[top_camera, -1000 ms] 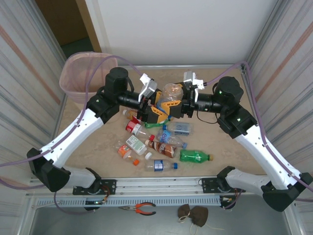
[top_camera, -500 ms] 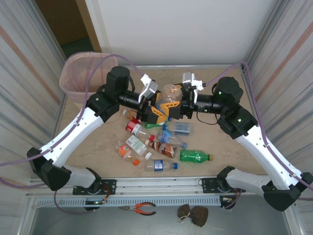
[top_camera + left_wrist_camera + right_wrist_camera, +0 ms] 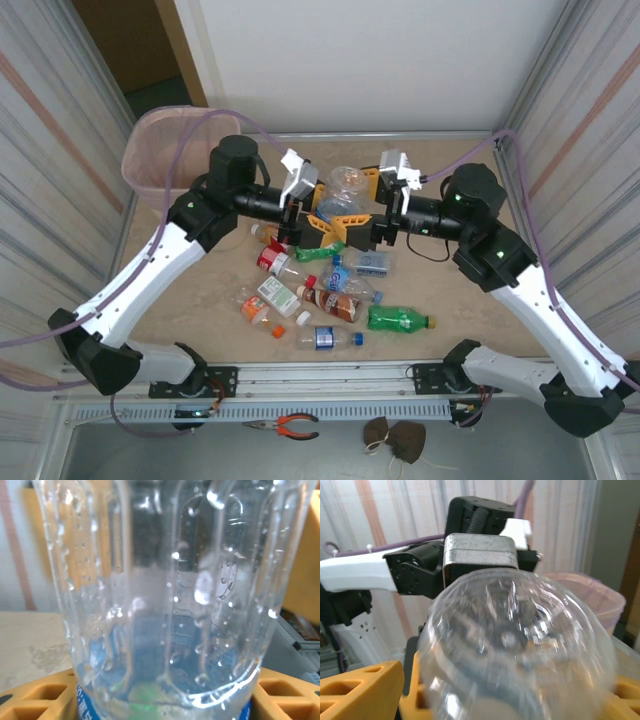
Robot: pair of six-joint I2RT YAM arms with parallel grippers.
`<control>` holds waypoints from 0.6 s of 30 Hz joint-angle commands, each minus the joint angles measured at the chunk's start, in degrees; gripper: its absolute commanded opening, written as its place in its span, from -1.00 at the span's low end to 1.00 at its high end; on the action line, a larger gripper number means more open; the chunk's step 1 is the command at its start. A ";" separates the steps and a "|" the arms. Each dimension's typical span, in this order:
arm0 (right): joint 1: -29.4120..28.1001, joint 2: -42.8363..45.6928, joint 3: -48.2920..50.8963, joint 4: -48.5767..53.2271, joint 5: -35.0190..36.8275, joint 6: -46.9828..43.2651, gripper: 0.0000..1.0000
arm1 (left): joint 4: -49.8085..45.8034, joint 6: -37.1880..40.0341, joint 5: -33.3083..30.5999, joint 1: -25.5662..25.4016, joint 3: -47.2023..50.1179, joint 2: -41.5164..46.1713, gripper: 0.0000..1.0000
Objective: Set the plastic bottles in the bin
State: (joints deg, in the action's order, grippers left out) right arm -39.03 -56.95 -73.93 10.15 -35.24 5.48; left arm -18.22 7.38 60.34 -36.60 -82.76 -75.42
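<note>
Seen from overhead, the two arms meet above the tan table (image 3: 200,290), with a clear ribbed plastic bottle (image 3: 347,180) raised between the left gripper (image 3: 328,205) and the right gripper (image 3: 368,195). The pale pink translucent ribbed bin (image 3: 135,140) stands off the table's far-left corner, well apart from the bottle.

The left wrist view adds the grip: the bottle's droplet-speckled wall (image 3: 165,590) is seated between that claw's yellow fingers (image 3: 30,705), which hold it.

The right wrist view faces the bottle's rounded base (image 3: 520,645). Its own yellow fingers (image 3: 360,690) stand wide, with a gap beside the bottle, and the bin (image 3: 600,595) is behind.

The loose plastic bottles (image 3: 330,290) lie clustered on the table below, among them a green one (image 3: 398,320).
</note>
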 commanded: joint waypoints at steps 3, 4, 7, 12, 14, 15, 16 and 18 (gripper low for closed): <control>-0.39 6.05 0.17 1.89 8.18 -1.68 0.65 | -2.38 1.14 -11.17 4.31 -0.77 5.12 0.16; -0.39 6.58 0.44 2.25 9.26 -1.98 0.66 | -3.32 1.10 -12.67 5.48 -1.30 5.35 0.14; -0.37 8.19 1.06 3.36 12.18 -2.64 0.67 | -7.18 1.08 -17.00 9.89 -3.77 5.52 0.14; -0.30 9.48 1.93 4.61 14.29 -2.76 0.67 | -14.29 1.15 -20.56 18.59 -9.15 4.07 0.18; -0.42 9.58 2.04 5.02 14.64 -2.60 0.67 | -19.01 0.37 -22.71 22.78 -13.34 1.76 0.17; -0.35 9.58 2.05 5.18 14.68 -2.47 0.67 | -20.86 0.20 -23.21 24.59 -15.05 0.70 0.16; -0.39 9.62 2.04 5.21 14.69 -2.39 0.67 | -22.55 -0.09 -23.71 26.62 -16.67 -0.47 0.16; -0.36 9.49 2.04 5.30 14.76 -2.24 0.67 | -24.77 -0.99 -24.88 30.15 -18.91 -2.35 0.17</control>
State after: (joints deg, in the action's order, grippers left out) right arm -39.05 -47.72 -71.96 14.83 -21.87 3.81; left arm -36.51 7.44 38.76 -9.63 -98.70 -75.75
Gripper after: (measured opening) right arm 0.835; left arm 0.600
